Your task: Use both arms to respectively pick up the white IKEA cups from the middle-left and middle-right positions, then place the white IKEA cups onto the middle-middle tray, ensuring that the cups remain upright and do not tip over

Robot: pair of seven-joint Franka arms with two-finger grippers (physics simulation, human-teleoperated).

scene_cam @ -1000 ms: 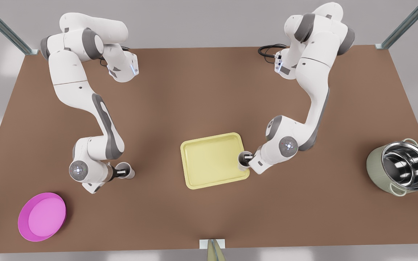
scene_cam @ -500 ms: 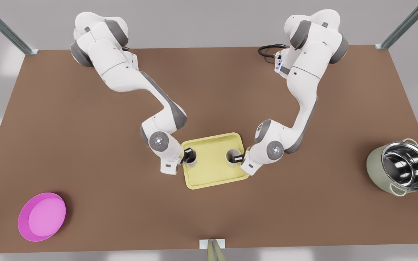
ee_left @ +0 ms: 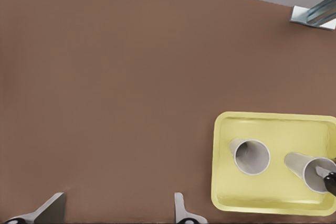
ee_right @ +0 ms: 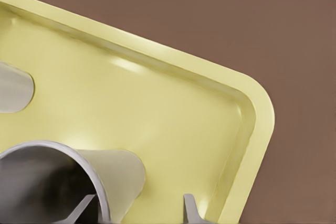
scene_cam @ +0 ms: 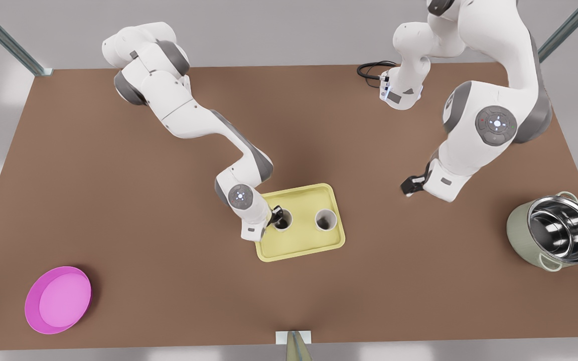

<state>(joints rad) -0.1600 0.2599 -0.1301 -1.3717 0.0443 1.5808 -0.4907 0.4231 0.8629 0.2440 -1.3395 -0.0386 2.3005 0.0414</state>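
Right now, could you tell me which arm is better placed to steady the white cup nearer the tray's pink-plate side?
The right arm: the right gripper straddles the rim of that white cup on the yellow tray, fingers open. The left gripper hangs away from the tray, open.

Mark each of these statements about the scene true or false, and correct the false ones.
1. Both white cups stand upright on the yellow tray. True: one cup is nearer the front view's left, the other cup beside it, apart.
2. The left tool is at a cup. False: it hangs open over bare table, off the tray toward the front view's right.
3. The right tool is at the rim of the cup nearer the front view's left. True.
4. The pink plate lies on the tray. False: it lies on the table, far off toward the front view's left.
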